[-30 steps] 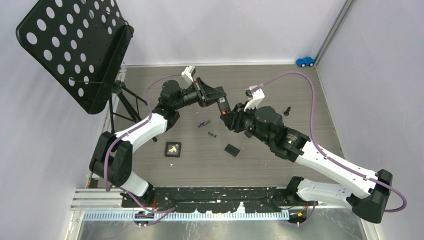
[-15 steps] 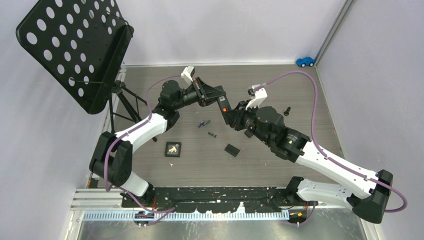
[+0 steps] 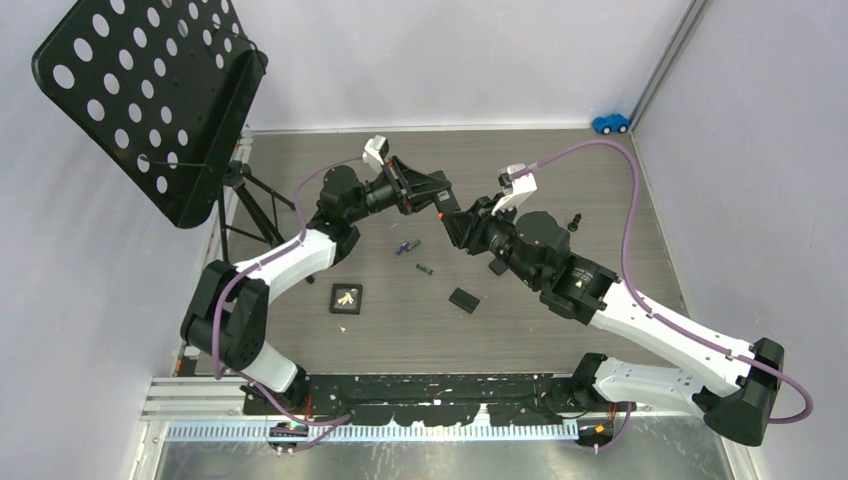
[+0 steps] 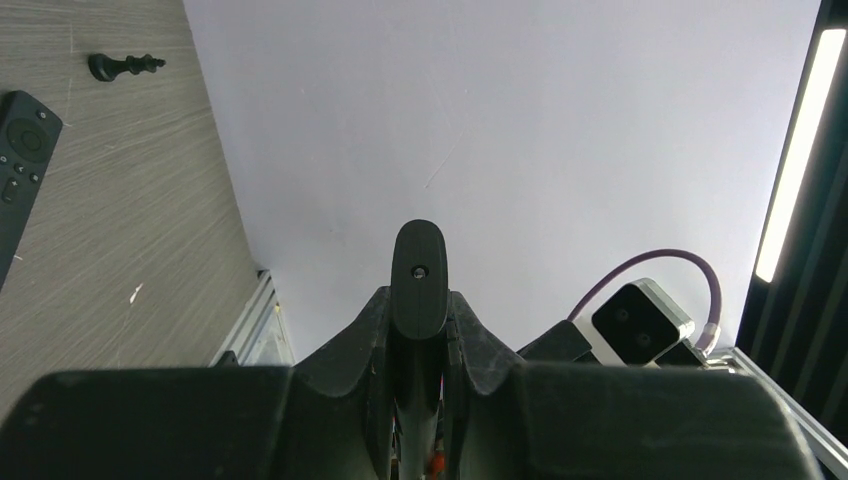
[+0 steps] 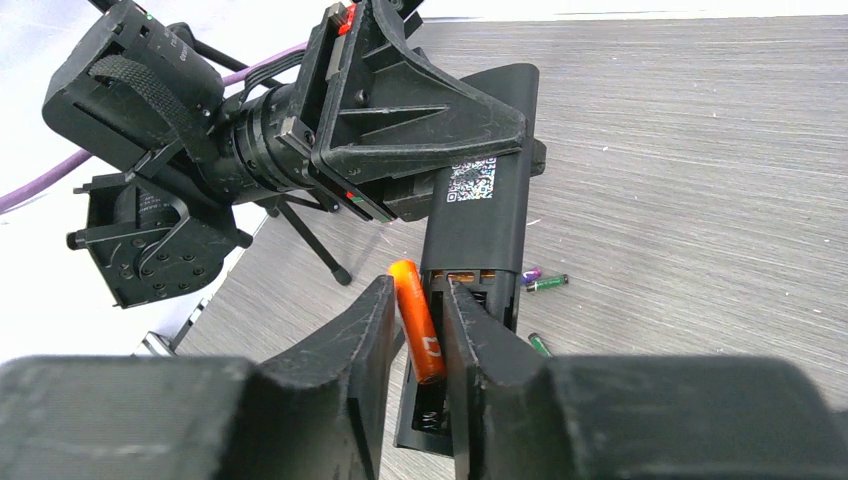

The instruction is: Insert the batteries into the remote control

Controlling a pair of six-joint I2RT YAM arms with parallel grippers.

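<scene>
My left gripper point(image 3: 425, 190) is shut on a black remote control point(image 5: 478, 230) and holds it above the table, back side up, with its battery compartment open. In the left wrist view only the remote's thin edge point(image 4: 418, 270) shows between the fingers. My right gripper point(image 5: 418, 290) is opening around an orange battery point(image 5: 417, 320), which is tilted with its lower end in the open compartment. In the top view the right gripper point(image 3: 455, 222) meets the remote's end. A blue battery point(image 5: 530, 273) and two green ones point(image 5: 548, 283) lie on the table below.
A small black cover plate point(image 3: 463, 299) lies near the arms. A second remote point(image 4: 20, 170) and a black chess piece point(image 3: 575, 220) rest on the table. A perforated music stand point(image 3: 150, 90) stands at the left, and a blue toy car point(image 3: 610, 123) at the back right.
My right gripper has shifted a little back and left with the orange battery, closing in on the remote's end. The left gripper still holds the remote, slightly turned.
</scene>
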